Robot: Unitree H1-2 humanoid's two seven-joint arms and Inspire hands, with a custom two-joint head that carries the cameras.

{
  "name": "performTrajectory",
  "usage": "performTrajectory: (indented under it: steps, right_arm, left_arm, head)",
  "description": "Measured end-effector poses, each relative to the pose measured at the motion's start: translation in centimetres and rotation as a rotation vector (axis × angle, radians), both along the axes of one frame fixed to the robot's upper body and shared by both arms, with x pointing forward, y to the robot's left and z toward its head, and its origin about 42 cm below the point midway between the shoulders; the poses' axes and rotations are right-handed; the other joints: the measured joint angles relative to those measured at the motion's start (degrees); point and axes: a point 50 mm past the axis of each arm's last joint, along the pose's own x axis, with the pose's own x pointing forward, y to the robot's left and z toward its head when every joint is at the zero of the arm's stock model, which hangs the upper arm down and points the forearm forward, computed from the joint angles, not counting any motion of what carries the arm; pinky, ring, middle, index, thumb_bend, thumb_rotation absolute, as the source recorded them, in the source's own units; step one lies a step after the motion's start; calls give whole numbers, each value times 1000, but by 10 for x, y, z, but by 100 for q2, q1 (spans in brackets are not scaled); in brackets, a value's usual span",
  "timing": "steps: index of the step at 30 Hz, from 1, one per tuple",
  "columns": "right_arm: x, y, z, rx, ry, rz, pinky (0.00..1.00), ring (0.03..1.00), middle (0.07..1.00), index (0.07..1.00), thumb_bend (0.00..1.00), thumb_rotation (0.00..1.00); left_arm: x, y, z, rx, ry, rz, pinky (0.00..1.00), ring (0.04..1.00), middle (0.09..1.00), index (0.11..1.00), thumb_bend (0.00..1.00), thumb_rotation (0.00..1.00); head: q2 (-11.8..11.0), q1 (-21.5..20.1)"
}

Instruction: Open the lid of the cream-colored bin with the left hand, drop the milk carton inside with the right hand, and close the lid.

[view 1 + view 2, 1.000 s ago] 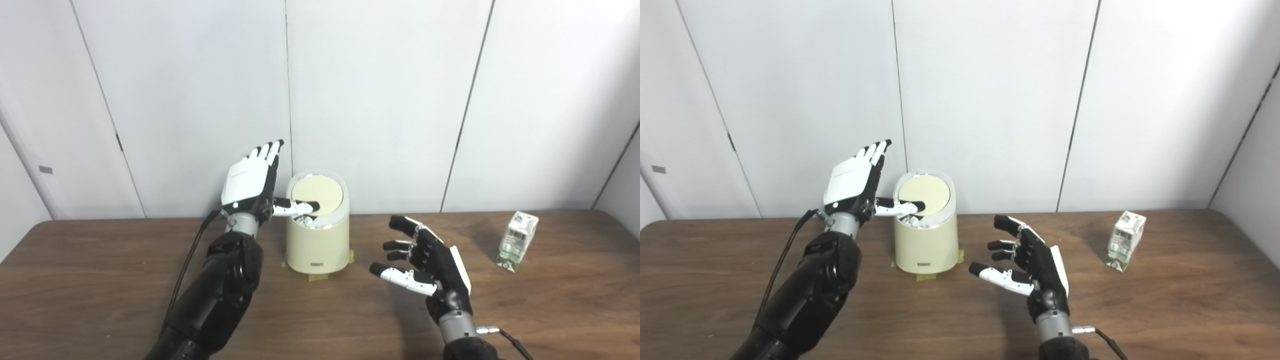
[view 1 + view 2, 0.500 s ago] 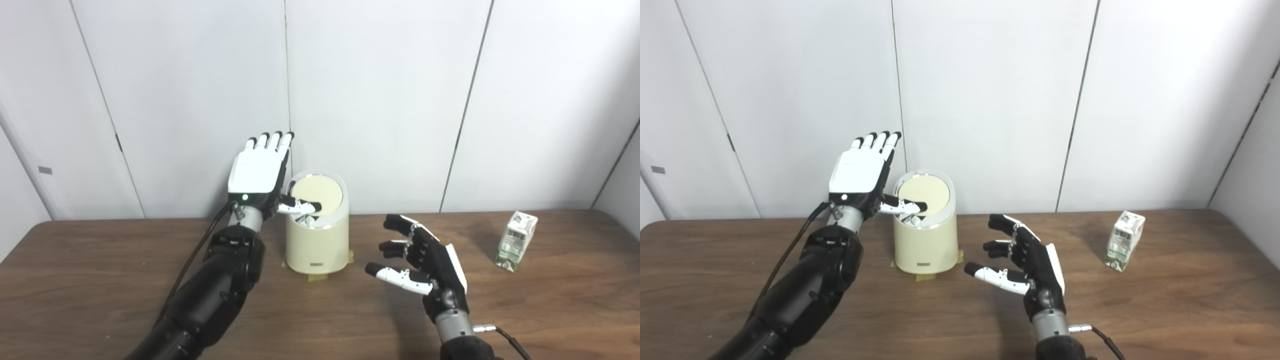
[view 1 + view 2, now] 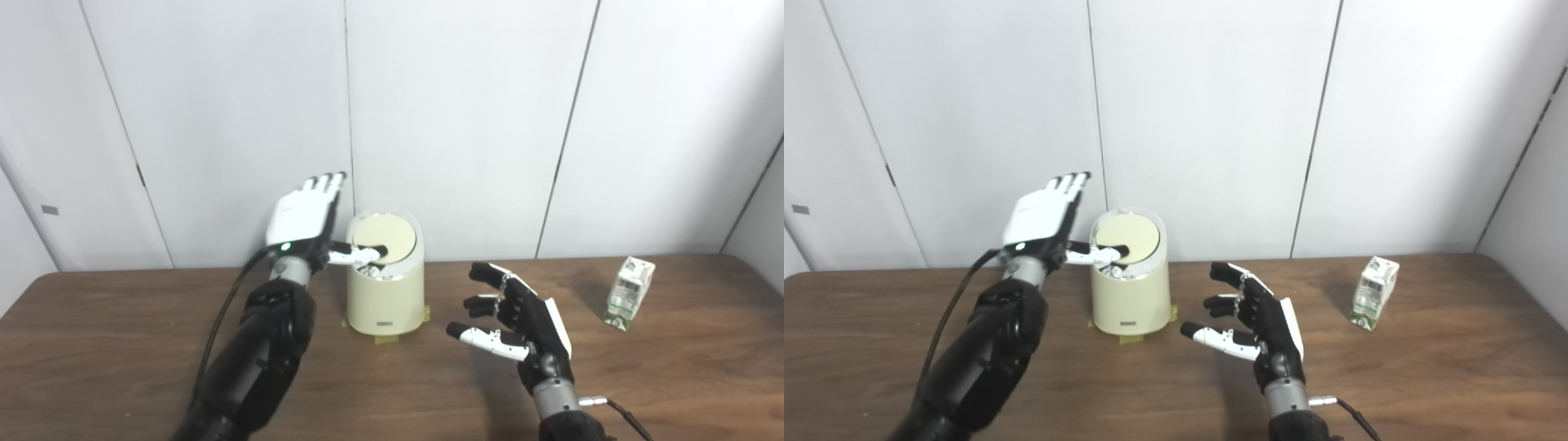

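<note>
The cream-colored bin (image 3: 384, 294) stands on the table against the back wall, taped down at its base. Its round lid (image 3: 384, 237) is tilted, with my left thumb reflected in the shiny rim at its near edge. My left hand (image 3: 301, 215) is open beside the bin's left rim, fingers pointing up and back, thumb resting on the lid's near edge. My right hand (image 3: 520, 318) is open and empty above the table, right of the bin. The milk carton (image 3: 628, 294) stands upright at the far right, well beyond my right hand.
The brown wooden table (image 3: 122, 343) spans the view. White wall panels (image 3: 465, 122) stand right behind the bin. Yellow tape (image 3: 387, 339) holds the bin's base. A cable (image 3: 618, 409) runs from my right wrist.
The camera has shifted slightly. My left hand rotated its palm, then tipped its fingers back while the thumb stayed on the lid's near edge. My right hand drew slightly left and nearer.
</note>
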Motion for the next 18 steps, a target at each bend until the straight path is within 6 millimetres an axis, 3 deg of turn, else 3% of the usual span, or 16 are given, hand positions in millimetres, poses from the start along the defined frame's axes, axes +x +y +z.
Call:
performTrajectory:
  steps: [5,10,14,18]
  right_arm:
    - [1,-1,-3,4,7,4,489,563,767,726,732,0]
    - [3,-1,-4,10,10,7,516,569,771,729,739,0]
    - [4,-6,-7,7,16,9,518,569,769,733,743,0]
    - [4,-12,-7,17,16,6,565,602,771,736,756,0]
  left_arm:
    - [-26,21,-3,-233,-21,-7,828,977,1000,1000,1000,488]
    - [-50,65,-6,-424,-36,-16,898,973,971,996,968,426]
    - [-77,102,-38,-536,40,-21,878,919,925,949,983,388]
    - [-106,123,-77,-601,94,2,758,803,828,874,922,332]
  head:
    - [-35,18]
    - [-53,44]
    - [-53,79]
    - [-62,88]
